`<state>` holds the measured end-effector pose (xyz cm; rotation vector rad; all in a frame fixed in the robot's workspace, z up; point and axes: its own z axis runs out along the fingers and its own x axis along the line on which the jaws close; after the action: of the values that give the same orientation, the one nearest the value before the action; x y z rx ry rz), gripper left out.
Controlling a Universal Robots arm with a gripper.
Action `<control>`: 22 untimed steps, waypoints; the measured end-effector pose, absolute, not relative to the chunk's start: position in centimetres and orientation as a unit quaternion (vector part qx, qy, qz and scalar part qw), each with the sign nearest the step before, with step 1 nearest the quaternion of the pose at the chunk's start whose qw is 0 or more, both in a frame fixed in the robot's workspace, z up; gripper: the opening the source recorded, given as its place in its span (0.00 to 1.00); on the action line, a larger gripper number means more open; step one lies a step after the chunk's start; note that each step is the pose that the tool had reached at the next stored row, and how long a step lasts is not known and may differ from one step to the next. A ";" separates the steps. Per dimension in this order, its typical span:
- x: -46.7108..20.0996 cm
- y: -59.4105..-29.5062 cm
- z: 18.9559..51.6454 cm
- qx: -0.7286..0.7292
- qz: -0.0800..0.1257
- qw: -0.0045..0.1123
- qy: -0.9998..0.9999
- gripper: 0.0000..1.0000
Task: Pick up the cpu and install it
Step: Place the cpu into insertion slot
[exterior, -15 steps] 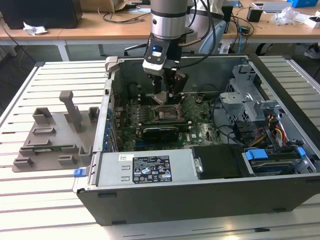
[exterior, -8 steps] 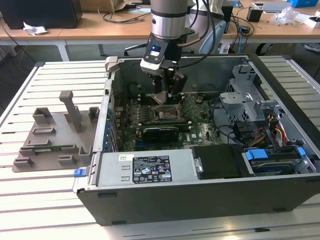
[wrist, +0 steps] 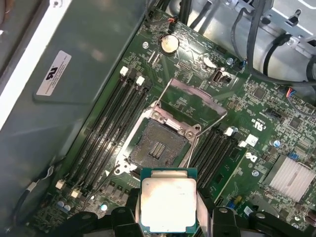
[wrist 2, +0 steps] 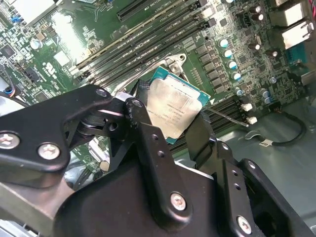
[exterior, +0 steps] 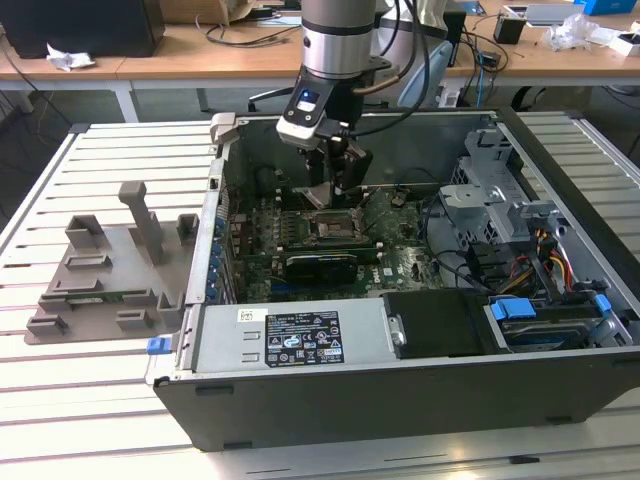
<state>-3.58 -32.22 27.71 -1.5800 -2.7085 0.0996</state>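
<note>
I see tool (wrist 2: 173, 121) clamped on cpu (wrist: 168, 205) by two opposite edges. Chip hangs over motherboard (wrist: 256, 113), near far wall of case (exterior: 400, 400), just beside open socket (wrist: 158, 145), not seated. I judge chip light, stiff, thin, slick-topped, fragile underneath: grip edges only.

One cpu (wrist: 168, 205), one socket (wrist: 158, 148), one computer case (exterior: 400, 405), one holder tray (exterior: 100, 292), perhaps eight memory slots (wrist: 106, 128).
</note>
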 end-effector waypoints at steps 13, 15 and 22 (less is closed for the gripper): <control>-3.6 -32.2 27.7 -0.545 0.032 0.004 -0.838 0.54; -3.6 -32.2 27.7 -0.550 0.032 0.004 -0.835 0.54; -3.6 -32.2 27.7 -0.572 0.032 0.005 -0.820 0.54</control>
<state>-3.58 -32.21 27.71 -1.7922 -2.5668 0.0987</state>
